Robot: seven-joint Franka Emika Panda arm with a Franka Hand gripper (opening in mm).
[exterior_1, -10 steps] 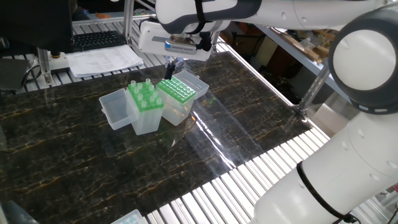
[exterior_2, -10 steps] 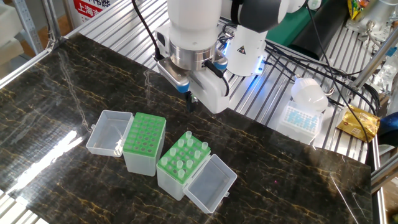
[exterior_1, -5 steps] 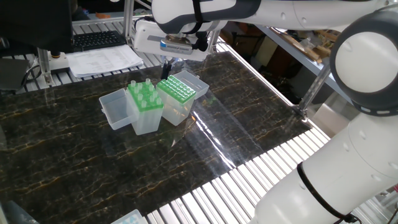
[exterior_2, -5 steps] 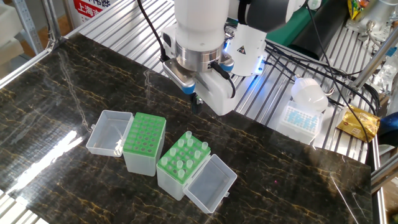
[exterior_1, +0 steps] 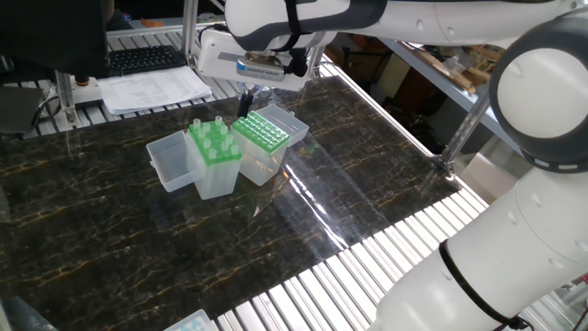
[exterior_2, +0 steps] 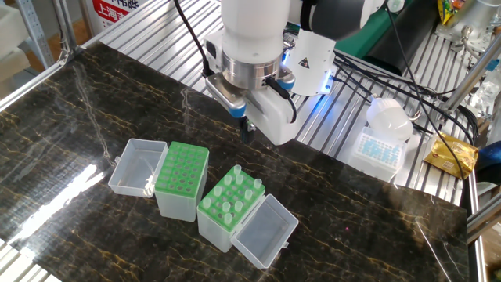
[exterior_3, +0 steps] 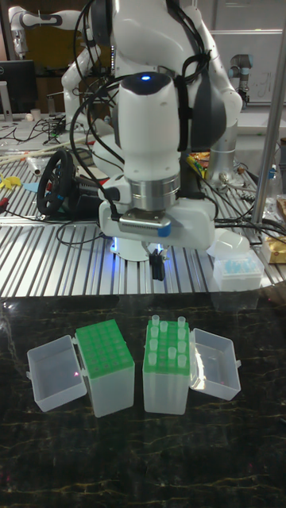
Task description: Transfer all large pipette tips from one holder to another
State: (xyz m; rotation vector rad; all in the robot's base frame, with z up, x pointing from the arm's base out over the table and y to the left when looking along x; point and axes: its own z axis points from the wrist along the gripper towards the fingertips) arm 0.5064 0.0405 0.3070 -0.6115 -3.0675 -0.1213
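Several large pipette tips (exterior_2: 233, 190) (exterior_1: 210, 133) (exterior_3: 168, 337) stand upright in a clear holder with a green top (exterior_2: 221, 215), its lid (exterior_2: 266, 231) lying open. Beside it stands a second holder (exterior_2: 182, 168) (exterior_1: 262, 133) (exterior_3: 103, 349) whose green rack shows only open holes. My gripper (exterior_2: 246, 129) (exterior_1: 250, 97) (exterior_3: 157, 270) hangs above the table behind the two holders, nearer the one with the tips. Its dark fingers sit together and I see nothing between them.
The second holder's open lid (exterior_2: 137, 164) lies at its outer side. A small box of blue tips (exterior_2: 380, 153) (exterior_3: 238, 274) sits on the slatted frame behind the table, near a yellow bag (exterior_2: 454, 153). Papers and a keyboard (exterior_1: 152, 83) lie beyond the far edge.
Over the last second the gripper shifted slightly sideways toward the holder with the tips, then held still. The holders have not moved.
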